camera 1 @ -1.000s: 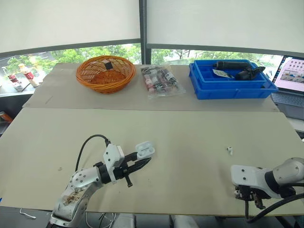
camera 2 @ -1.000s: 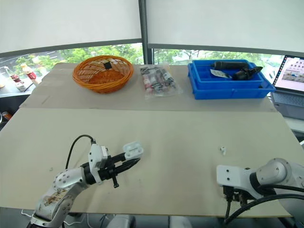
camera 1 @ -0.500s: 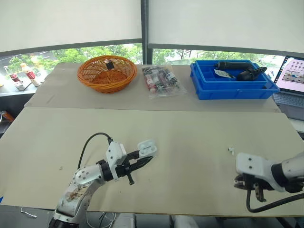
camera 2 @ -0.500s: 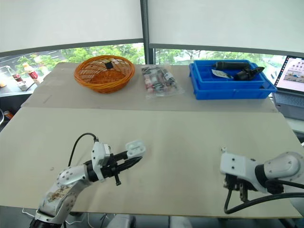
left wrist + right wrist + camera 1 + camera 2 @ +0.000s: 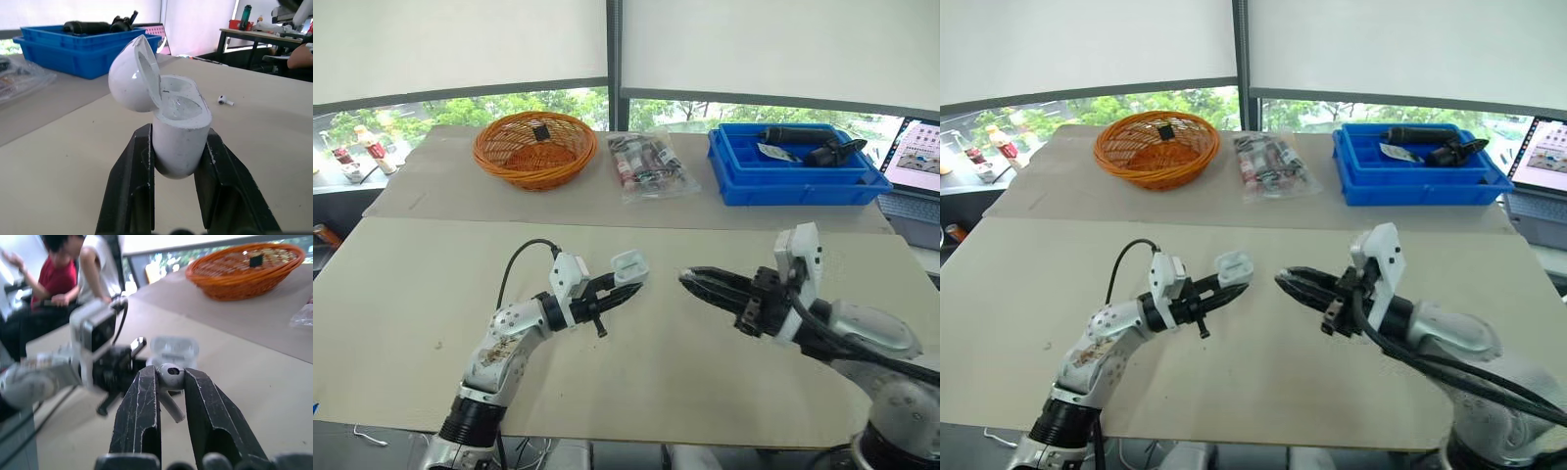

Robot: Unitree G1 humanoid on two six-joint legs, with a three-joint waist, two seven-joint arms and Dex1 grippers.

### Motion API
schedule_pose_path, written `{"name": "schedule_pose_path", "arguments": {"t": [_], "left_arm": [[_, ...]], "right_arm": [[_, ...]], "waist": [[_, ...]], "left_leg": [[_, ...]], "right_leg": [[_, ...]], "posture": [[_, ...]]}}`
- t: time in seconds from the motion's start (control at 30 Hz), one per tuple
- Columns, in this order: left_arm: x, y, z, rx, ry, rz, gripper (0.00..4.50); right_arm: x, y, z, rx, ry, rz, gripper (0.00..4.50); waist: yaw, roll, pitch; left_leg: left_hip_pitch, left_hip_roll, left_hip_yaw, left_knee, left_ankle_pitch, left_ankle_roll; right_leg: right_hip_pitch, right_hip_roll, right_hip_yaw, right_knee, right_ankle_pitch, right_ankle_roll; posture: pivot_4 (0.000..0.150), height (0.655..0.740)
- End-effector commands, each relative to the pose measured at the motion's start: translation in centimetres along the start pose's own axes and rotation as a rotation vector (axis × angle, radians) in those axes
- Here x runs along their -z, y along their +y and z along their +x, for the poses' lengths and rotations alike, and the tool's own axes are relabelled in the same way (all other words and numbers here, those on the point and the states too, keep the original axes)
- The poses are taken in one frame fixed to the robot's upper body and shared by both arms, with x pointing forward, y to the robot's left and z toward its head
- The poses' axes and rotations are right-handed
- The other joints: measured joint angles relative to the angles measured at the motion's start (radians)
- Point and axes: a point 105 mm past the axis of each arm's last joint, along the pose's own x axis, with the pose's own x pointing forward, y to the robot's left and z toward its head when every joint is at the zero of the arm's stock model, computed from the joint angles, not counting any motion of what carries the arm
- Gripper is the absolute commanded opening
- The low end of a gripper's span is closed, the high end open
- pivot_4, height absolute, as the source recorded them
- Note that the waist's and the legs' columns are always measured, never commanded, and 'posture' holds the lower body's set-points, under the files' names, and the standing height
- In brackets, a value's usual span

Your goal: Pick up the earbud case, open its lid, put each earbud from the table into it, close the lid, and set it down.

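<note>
In the left eye view, the earbud case [image 5: 629,266] is held off the table [image 5: 431,284] just left of the frame's centre, pinched from below by the left gripper [image 5: 628,287]. The right gripper [image 5: 691,279] is seen just right of centre, its tips aimed at the case and apart from it.

In the left wrist view, the lid [image 5: 132,73] is hinged open toward the upper left and the sockets are exposed; what they contain cannot be made out. A second earbud [image 5: 225,101] lies on the table at the right middle of the frame.

In the right wrist view, an earbud [image 5: 171,377] is clamped between the black fingers at centre frame, stem downward, with the open case just beyond it.

The insertion is judged to be in hand. The stem should be lined up with a socket, the case kept steady, the approach made slowly, and the grip released only once the earbud is seated.
</note>
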Motion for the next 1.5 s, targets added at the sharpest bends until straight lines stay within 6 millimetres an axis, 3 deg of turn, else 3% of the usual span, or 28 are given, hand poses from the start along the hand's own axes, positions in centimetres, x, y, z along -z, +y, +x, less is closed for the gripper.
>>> {"name": "schedule_pose_path", "arguments": {"t": [0.03, 0.27, 0.43, 0.53, 0.7, 1.03, 1.27, 1.5], "left_arm": [[-1.2, 0.4, 0.8, 0.005, -0.028, 0.024, 0.59], [-1.5, 0.5, 1.3, 0.004, -0.037, 0.014, 0.59], [-1.5, 0.5, 1.1, -0.003, -0.034, 0.015, 0.59], [-1.1, 0.6, 0.6, -0.011, -0.020, 0.015, 0.59], [-0.7, 0.0, -0.7, 0.015, 0.008, 0.039, 0.59], [-1.2, -2.2, -2.9, 0.051, 0.035, 0.080, 0.59], [-1.9, -3.6, -3.7, 0.060, 0.037, 0.091, 0.59], [-1.9, -4.3, -3.9, 0.075, 0.049, 0.071, 0.59]], "right_arm": [[-0.9, 0.5, 1.2, 0.028, -0.080, 0.013, 0.34], [-0.6, 0.5, 4.1, 0.067, -0.212, 0.103, 0.34], [0.1, 0.6, 3.7, 0.073, -0.181, 0.050, 0.34], [1.0, 0.0, 2.1, 0.076, -0.090, -0.043, 0.34], [3.5, -2.6, -2.5, 0.062, 0.219, -0.255, 0.34], [7.3, -5.2, -9.9, -0.245, 0.748, -0.510, 0.34], [9.2, -5.5, -14.0, -0.385, 0.935, -0.527, 0.34], [9.9, -6.0, -16.3, -0.389, 1.001, -0.518, 0.34]], "waist": [[-0.001, 0.000, 0.000], [-0.022, 0.001, -0.001], [-0.023, 0.001, 0.000], [-0.023, 0.001, 0.000], [-0.024, 0.002, 0.000], [-0.024, 0.002, 0.000], [-0.015, 0.001, 0.000], [-0.006, 0.002, 0.000]], "left_leg": [[-0.002, 0.000, 0.000, 0.000, 0.000, 0.000], [-0.007, 0.000, 0.000, 0.000, 0.001, -0.002], [-0.007, 0.000, 0.000, 0.000, 0.001, -0.002], [-0.007, 0.000, 0.000, 0.001, 0.001, -0.002], [-0.007, 0.000, 0.000, 0.000, 0.001, -0.002], [-0.006, 0.000, 0.001, 0.001, 0.001, -0.001], [-0.006, 0.000, 0.001, 0.001, 0.001, -0.002], [-0.001, 0.001, 0.001, 0.001, 0.001, -0.001]], "right_leg": [[-0.002, 0.000, 0.000, 0.001, 0.000, 0.000], [-0.010, 0.001, 0.000, 0.007, 0.000, -0.001], [-0.010, 0.001, 0.000, 0.007, 0.000, -0.001], [-0.010, 0.000, 0.000, 0.006, 0.000, -0.001], [-0.009, 0.000, 0.000, 0.003, 0.000, -0.001], [-0.007, 0.000, 0.001, 0.001, 0.000, 0.000], [-0.006, 0.000, 0.001, 0.001, 0.000, 0.000], [-0.001, 0.000, 0.001, 0.000, 0.000, 0.000]], "posture": [[0.150, 0.7114], [0.150, 0.7114], [0.150, 0.7114], [0.150, 0.7114], [0.150, 0.7114], [0.150, 0.7114], [0.150, 0.7114], [0.150, 0.7114]]}}
